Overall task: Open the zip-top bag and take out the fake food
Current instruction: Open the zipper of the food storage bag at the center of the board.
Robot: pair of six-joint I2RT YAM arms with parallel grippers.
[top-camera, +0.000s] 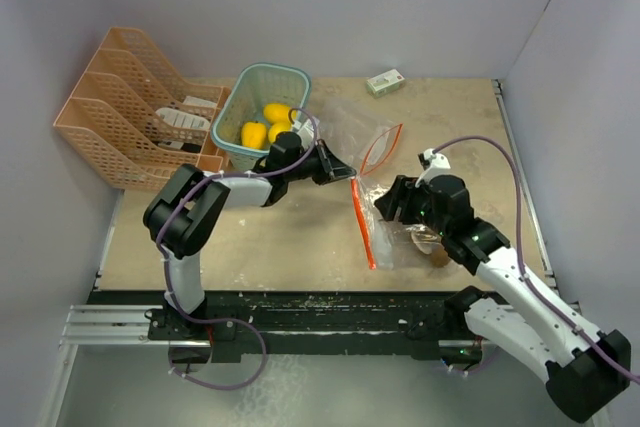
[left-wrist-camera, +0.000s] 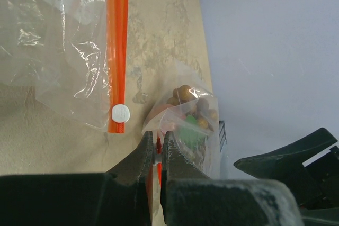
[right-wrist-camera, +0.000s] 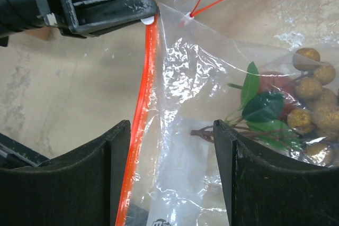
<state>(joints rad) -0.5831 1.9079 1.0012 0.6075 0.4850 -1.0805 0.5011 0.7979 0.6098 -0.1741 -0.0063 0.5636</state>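
Note:
The zip-top bag [top-camera: 400, 232] lies on the table, its orange zip strip [top-camera: 362, 227] running toward the near edge. Inside show a brownish grape cluster [right-wrist-camera: 312, 104], green leaves [right-wrist-camera: 259, 104] and a red piece [right-wrist-camera: 275, 80]. My left gripper [top-camera: 345, 175] is shut on the far end of the zip strip [left-wrist-camera: 157, 154], at its white slider [right-wrist-camera: 148, 19]. My right gripper [right-wrist-camera: 170, 130] is open, its jaws straddling the bag's clear film just beside the zip strip [right-wrist-camera: 143, 109]; it also shows in the top view [top-camera: 388, 202]. Yellow fruits [top-camera: 262, 125] sit in a green basket [top-camera: 290, 75].
A second, empty clear bag [top-camera: 380, 147] with a red-orange zip [left-wrist-camera: 117, 51] and white slider [left-wrist-camera: 120, 113] lies just beyond. An orange file rack [top-camera: 120, 112] stands at the far left. A small white-green box [top-camera: 385, 80] sits at the back wall.

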